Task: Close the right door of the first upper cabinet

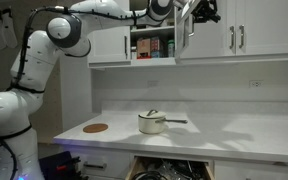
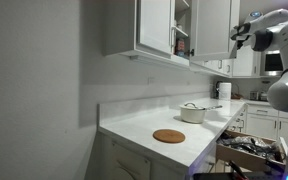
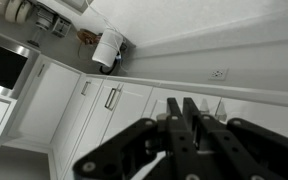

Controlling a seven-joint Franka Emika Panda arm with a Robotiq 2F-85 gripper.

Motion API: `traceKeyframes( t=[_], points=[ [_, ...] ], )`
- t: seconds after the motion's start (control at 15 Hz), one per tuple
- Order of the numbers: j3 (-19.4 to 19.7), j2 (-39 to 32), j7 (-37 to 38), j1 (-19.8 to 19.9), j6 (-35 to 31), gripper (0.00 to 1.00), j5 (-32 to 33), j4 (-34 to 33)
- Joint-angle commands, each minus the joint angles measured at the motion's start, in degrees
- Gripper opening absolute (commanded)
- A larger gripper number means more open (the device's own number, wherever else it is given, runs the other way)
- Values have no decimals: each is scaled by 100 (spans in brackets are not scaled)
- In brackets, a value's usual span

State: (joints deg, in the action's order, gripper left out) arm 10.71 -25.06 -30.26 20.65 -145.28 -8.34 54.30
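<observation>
End effector [image 1: 196, 12] hovers by the open right door [image 1: 185, 40].

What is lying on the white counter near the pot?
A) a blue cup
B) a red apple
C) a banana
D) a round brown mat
D: a flat round brown mat lies on the counter, a little apart from the pot.

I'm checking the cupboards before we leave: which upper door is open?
The narrow door by the gripper, swung out beside shelves of mostly boxes; the other upper doors sit shut.
</observation>
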Motion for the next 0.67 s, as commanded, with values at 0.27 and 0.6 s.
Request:
traceKeyframes(
  t=[0.27, 0.6],
  points=[
    [-343, -125, -131, 52, 108, 0, -308, -292],
    [-588, -86, -181, 75, 823, 0, -571, -320]
  ],
)
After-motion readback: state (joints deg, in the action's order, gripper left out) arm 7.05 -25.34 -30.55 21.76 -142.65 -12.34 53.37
